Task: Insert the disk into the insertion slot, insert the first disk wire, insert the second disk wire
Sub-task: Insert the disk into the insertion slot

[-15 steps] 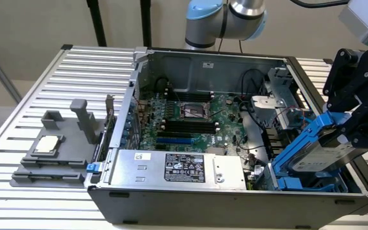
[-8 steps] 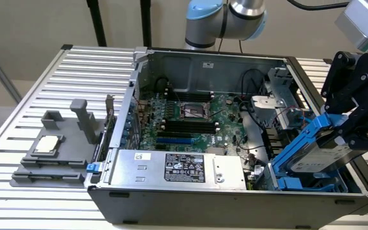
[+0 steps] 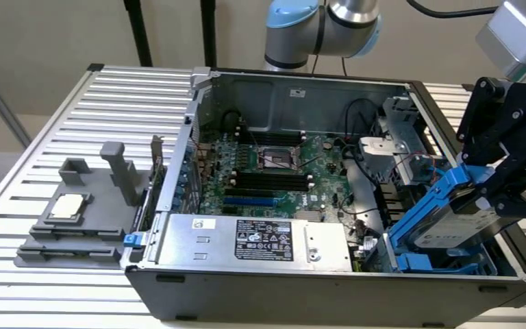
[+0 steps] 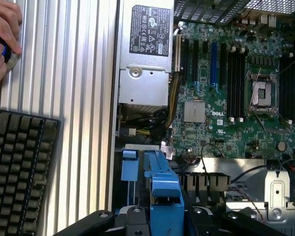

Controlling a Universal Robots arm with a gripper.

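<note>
One disk (image 3: pixel 446 232), clipped in its blue frame (image 3: pixel 427 205), sits tilted at the exterior view's lower right, clamped between the jaws of the gripper (image 3: pixel 484 200). Lower end at the insertion slot (image 3: pixel 432 262); contact not discernible. Grey power-supply box (image 3: pixel 254 240) lower centre, green motherboard (image 3: pixel 277 164) mid-frame, both inside the open case (image 3: pixel 336 295).

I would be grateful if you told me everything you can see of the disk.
The disk is a silver-grey, metal-looking hard drive with a printed label, clipped in a bright blue plastic frame. It is steeply tilted, with its lower end at the blue rails of the insertion slot, in the case corner on the exterior view's right. The black gripper is clamped on its upper end.
</note>
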